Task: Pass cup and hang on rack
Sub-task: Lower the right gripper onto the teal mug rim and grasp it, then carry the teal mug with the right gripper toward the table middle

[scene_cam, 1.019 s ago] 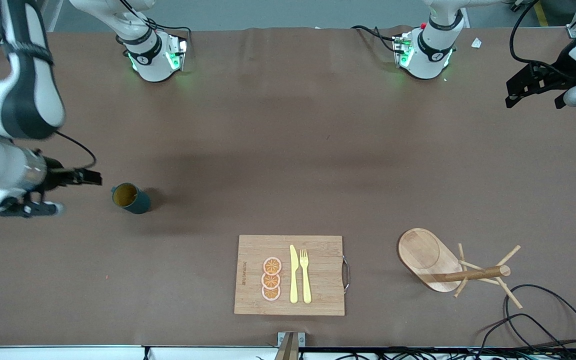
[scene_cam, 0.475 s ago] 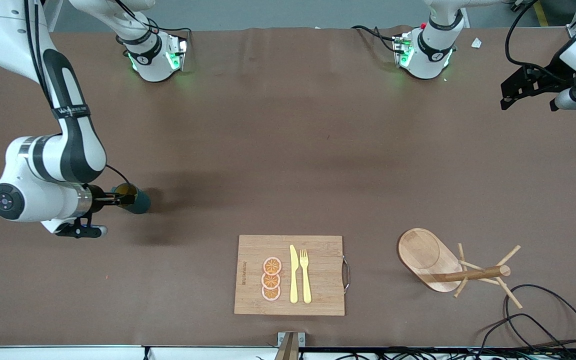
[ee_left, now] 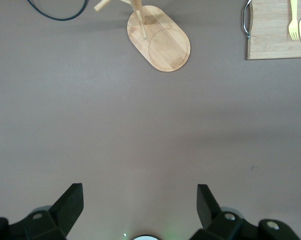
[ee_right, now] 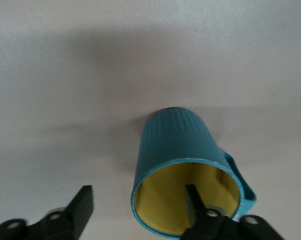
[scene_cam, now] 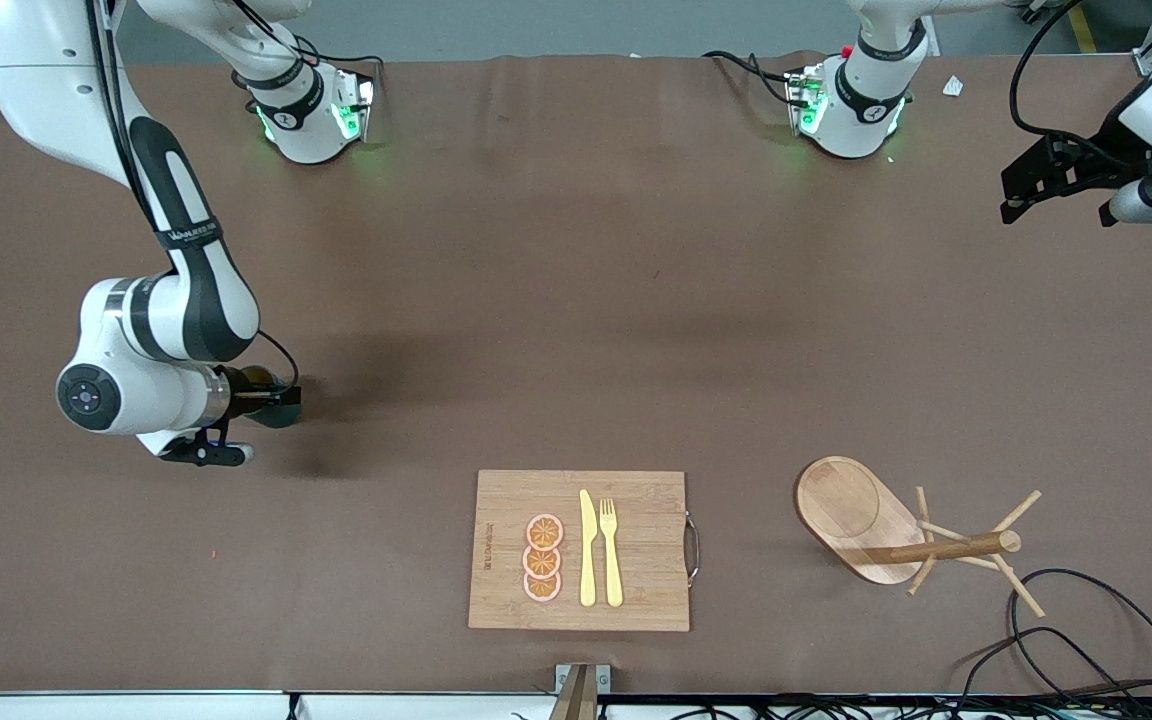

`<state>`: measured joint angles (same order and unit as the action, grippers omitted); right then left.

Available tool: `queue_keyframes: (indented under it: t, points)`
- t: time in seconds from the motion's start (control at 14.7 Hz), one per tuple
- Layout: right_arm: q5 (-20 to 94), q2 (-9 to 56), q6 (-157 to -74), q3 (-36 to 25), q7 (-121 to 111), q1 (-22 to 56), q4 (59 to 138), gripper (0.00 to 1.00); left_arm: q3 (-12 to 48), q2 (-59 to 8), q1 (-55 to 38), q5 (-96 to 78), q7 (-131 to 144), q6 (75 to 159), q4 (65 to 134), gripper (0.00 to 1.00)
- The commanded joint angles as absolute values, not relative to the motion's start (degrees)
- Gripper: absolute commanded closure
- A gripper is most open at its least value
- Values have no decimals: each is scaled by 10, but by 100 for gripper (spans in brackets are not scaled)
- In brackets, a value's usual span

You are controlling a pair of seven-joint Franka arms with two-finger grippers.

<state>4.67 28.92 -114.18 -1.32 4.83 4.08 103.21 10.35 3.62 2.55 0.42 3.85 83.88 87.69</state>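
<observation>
The teal-green cup (ee_right: 183, 145) with a yellow inside stands upright on the table at the right arm's end. In the front view the cup (scene_cam: 276, 415) is mostly hidden under my right gripper (scene_cam: 283, 394). My right gripper (ee_right: 138, 202) is open and straddles the cup's wall at the rim, with one finger inside the mouth and the other outside. The wooden rack (scene_cam: 946, 548) stands at the left arm's end, near the front camera; its oval base shows in the left wrist view (ee_left: 163, 45). My left gripper (scene_cam: 1056, 200) is open and empty, and waits in the air over the left arm's end of the table (ee_left: 139, 200).
A bamboo cutting board (scene_cam: 496, 500) with a yellow knife (scene_cam: 587, 550), a fork (scene_cam: 611, 550) and orange slices (scene_cam: 543, 558) lies near the front edge at the middle. Black cables (scene_cam: 1086, 640) lie beside the rack.
My right arm has swung in toward the cup and its gripper has reached the cup's mouth, with one finger now inside. My left gripper has shifted only slightly.
</observation>
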Motion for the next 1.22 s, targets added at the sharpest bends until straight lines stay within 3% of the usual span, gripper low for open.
queue_keyframes:
  t: [0.0,0.27,0.41,0.88,1.15]
  points:
    - [57,286,-1146,-14,54,44,1038,74,105,35,27,7,43,837,872,0]
    - [57,285,-1145,-13,55,44,1034,96,105,34,28,8,47,837,872,0]
    - [61,285,-1145,-12,56,48,1027,99,105,35,29,8,47,837,873,0]
    - [126,289,-1120,-12,125,154,921,100,103,33,29,10,47,839,872,0]
    - [154,344,-1059,-13,268,248,805,100,104,25,26,9,48,843,871,0]
